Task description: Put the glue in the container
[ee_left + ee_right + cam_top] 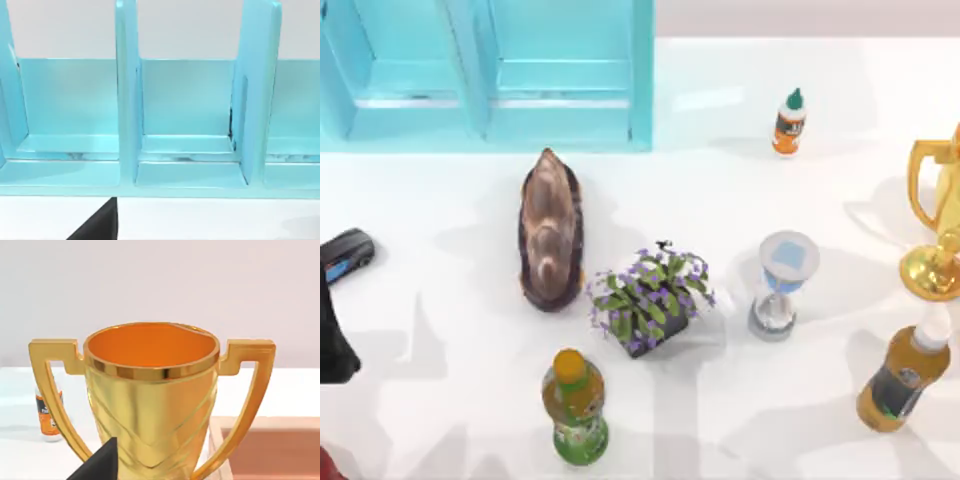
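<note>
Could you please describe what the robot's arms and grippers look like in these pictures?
At the top view's left edge the left arm is a plain, matte black, angular shape. Each wrist view has a black wedge-shaped piece at its edge. No cables or markings can be seen.

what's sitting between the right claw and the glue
The gold trophy stands directly in front of the right wrist camera, and the glue peeks out behind its handle. In the top view the glue stands upright at the table's far right, with the trophy nearer the right edge.
</note>
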Robot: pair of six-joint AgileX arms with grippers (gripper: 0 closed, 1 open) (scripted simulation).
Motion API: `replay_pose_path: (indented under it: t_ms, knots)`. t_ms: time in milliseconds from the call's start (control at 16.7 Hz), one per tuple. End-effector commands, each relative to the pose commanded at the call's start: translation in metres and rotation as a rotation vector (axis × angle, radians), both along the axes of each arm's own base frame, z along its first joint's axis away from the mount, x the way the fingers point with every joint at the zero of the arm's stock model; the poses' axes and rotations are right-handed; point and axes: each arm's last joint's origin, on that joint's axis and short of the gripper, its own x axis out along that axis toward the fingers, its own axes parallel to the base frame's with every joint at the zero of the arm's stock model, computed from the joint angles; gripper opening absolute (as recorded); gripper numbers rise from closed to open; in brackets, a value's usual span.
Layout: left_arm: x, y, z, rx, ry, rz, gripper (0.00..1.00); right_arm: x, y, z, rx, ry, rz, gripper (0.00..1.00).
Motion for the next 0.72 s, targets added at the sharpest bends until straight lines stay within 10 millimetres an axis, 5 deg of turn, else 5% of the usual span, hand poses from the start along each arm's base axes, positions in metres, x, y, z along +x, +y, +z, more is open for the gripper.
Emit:
replay_pose_path:
  t_ms: [360, 720]
  knots:
    - [0.000, 0.000, 0.000, 0.000, 0.000, 0.000, 1.00, 0.004, 0.004, 0.008, 0.047, 0.057, 0.003, 1.00]
    - [0.000, 0.000, 0.000, 0.000, 0.000, 0.000, 1.00, 0.037, 0.026, 0.055, 0.092, 0.189, -0.002, 1.00]
